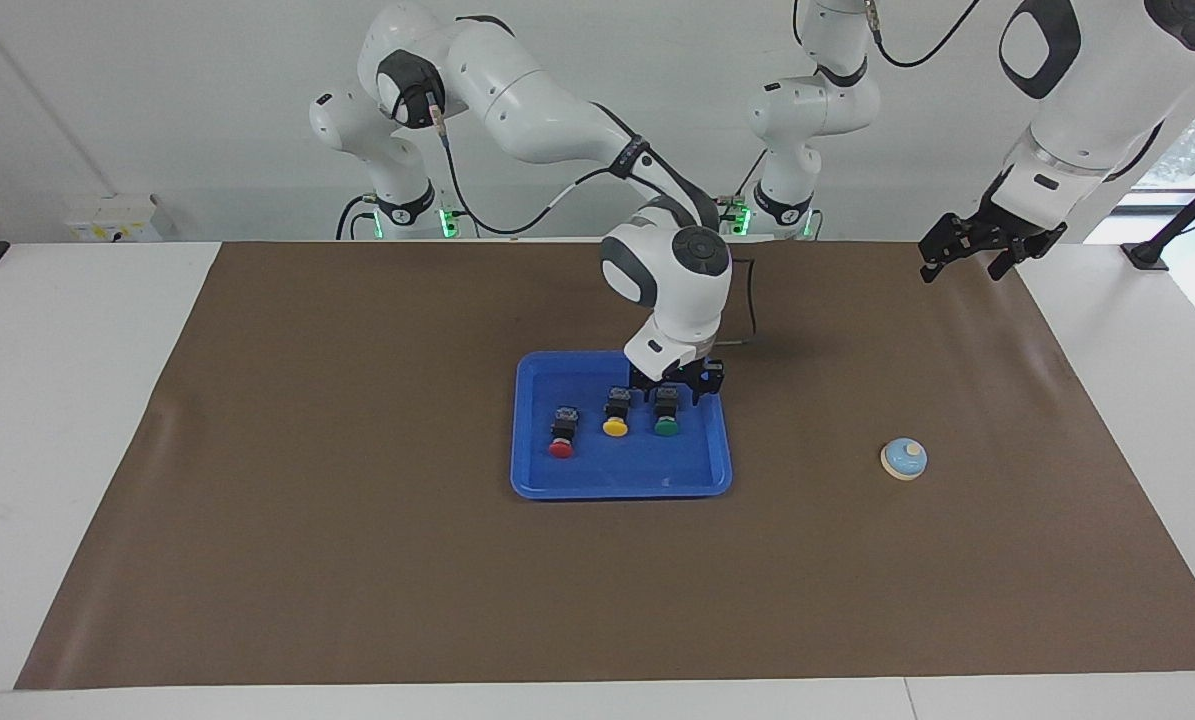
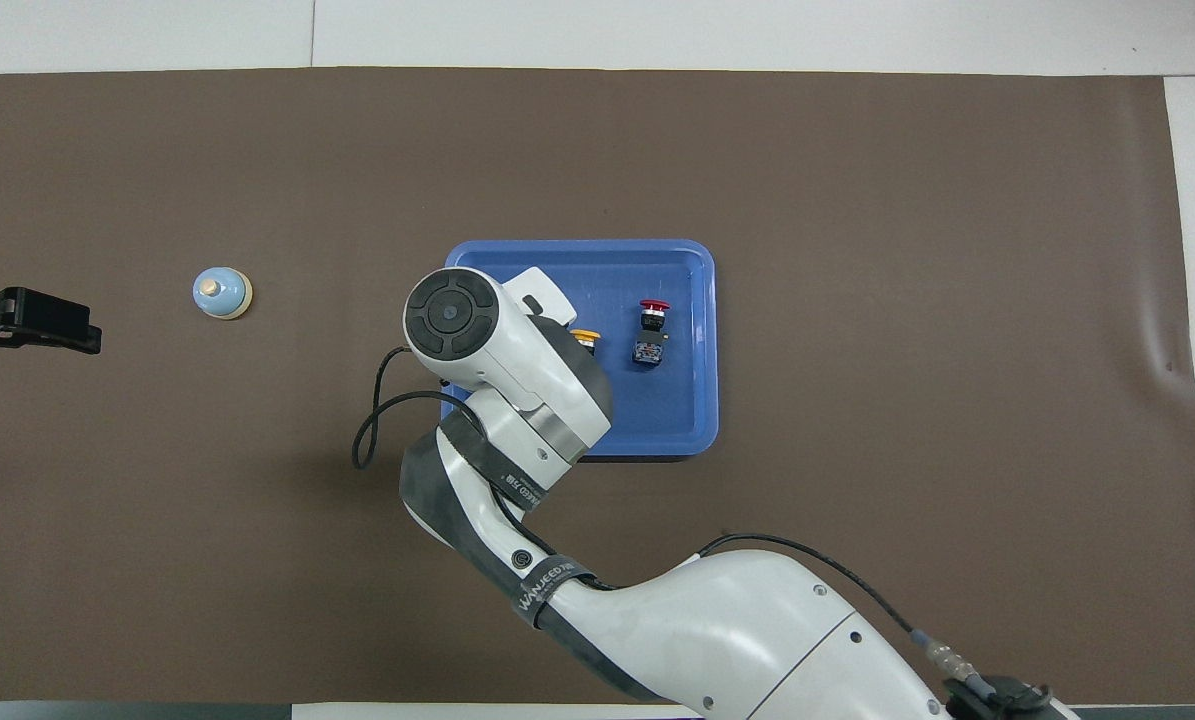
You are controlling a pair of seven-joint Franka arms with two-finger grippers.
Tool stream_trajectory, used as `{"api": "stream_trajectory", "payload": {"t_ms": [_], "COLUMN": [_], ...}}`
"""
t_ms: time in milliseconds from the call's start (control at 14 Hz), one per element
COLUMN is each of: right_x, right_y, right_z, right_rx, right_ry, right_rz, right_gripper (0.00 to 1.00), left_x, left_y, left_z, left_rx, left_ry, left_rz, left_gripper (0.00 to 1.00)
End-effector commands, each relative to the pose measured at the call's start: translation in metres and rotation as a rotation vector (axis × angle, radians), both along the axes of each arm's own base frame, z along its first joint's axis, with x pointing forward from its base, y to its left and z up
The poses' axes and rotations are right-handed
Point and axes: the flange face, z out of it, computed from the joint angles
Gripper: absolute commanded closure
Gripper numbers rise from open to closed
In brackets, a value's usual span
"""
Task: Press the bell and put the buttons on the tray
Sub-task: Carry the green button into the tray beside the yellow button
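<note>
Blue rectangular plastic tray [image 1: 537,470] with low raised rim sits mid-table on the brown mat [image 1: 357,560]. All three push-button switches lie in it, in a row, caps pointing away from the robots: red-capped button [image 1: 561,436] toward the right arm's end, yellow-capped button [image 1: 615,413] in the middle, green-capped button [image 1: 666,413] toward the left arm's end. Red sits slightly farther from the robots than the other two. In the overhead view only the red one [image 2: 650,330] shows whole; a sliver of yellow cap [image 2: 585,336] peeks out from under the right arm's wrist, green is hidden. Right gripper [image 1: 675,385] is low over the tray's robot-side part, directly at the green button's black body; fingers spread, one either side of the body, not pinching it. Can't tell if a fingertip touches the button. Small light-blue dome bell [image 1: 903,459] with cream rim and knob stands on the mat toward the left arm's end, well apart from the tray. Left gripper [image 1: 969,252] hangs raised over the mat's edge at its own end, waiting, fingers spread, nothing in them.
</note>
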Motion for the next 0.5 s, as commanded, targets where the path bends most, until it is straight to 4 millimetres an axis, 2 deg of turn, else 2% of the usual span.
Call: {"api": "stream_trajectory", "payload": {"t_ms": [0,72,215,358,430], "right_x": [0.023,0.032,0.054,0.069,0.077], "right_y": [-0.046,-0.062,-0.11,-0.163,-0.197], "right_z": [0.056,0.068,0.099,0.132,0.151], "right_rx": [0.007,0.009,0.007,0.0,-0.001], "right_ry": [0.005,0.002,-0.009,0.002,0.008], "right_rz": [-0.063,-0.087,-0.147,-0.145,-0.119], "right_gripper": [0.0,0.0,0.0,0.0,0.0], "left_x": [-0.002,-0.002,-0.002,-0.002,-0.002], "left_y": [0.002,0.001,0.001,0.001,0.001], "left_z": [0.007,0.007,0.007,0.007,0.007], "left_rx": [-0.001,-0.001,-0.001,-0.001,-0.001], "left_ry": [-0.007,-0.008,-0.007,-0.007,-0.008], "left_rz": [0.003,0.003,0.002,0.003,0.003], "left_gripper": [0.0,0.0,0.0,0.0,0.0]}}
